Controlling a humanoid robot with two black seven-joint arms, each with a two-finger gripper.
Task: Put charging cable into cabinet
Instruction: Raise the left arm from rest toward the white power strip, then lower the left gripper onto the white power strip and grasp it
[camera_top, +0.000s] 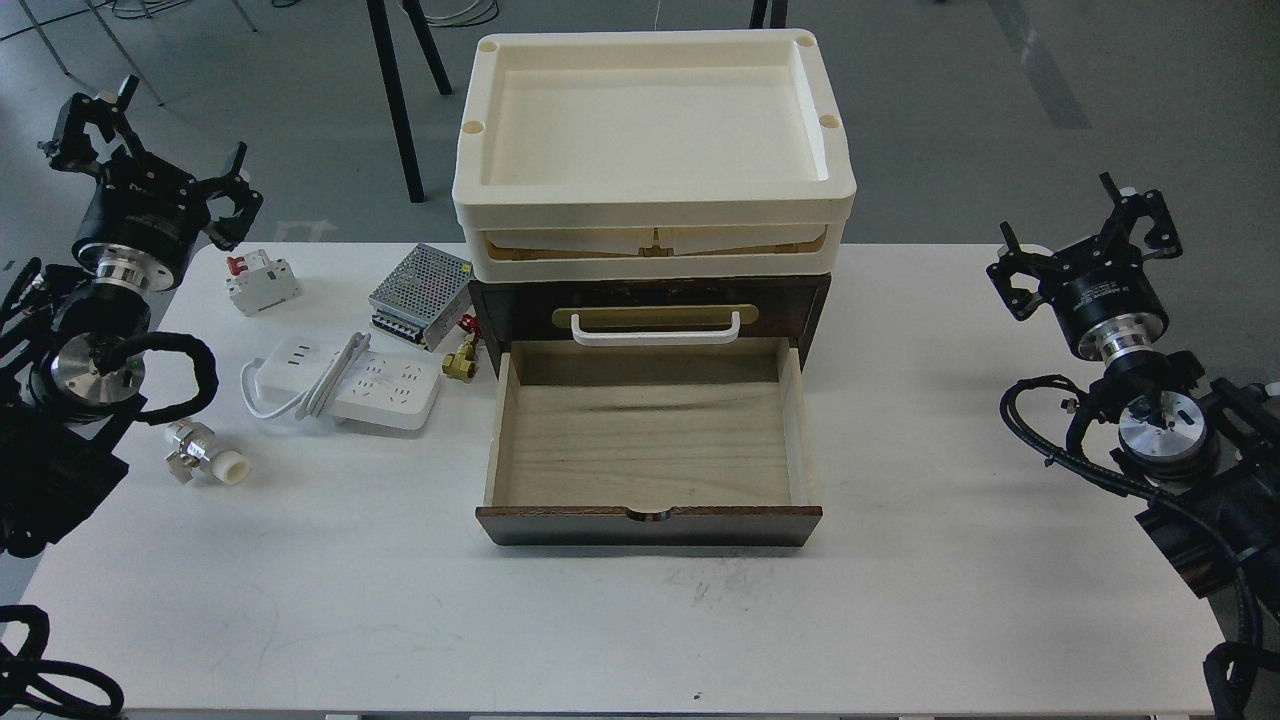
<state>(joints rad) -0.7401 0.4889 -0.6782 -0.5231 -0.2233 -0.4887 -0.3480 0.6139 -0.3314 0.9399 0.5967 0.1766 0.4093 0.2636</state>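
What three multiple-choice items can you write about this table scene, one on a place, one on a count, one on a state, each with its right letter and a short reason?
1. Where does the flat white power strip with the looped white cord lie?
A. inside the drawer
B. on the table, left of the dark-brown wooden cabinet
C. in the top tray

2. How many cream plastic trays sit stacked on the cabinet?
A. two
B. none
C. five

3. What is the state of the pale wood drawer?
A. pushed shut
B. pulled open and holding the strip
C. pulled open and empty

Answers:
1 B, the strip rests on the white table beside the perforated metal box.
2 A, one tray lies upon another.
3 C, only the bare wooden floor shows.
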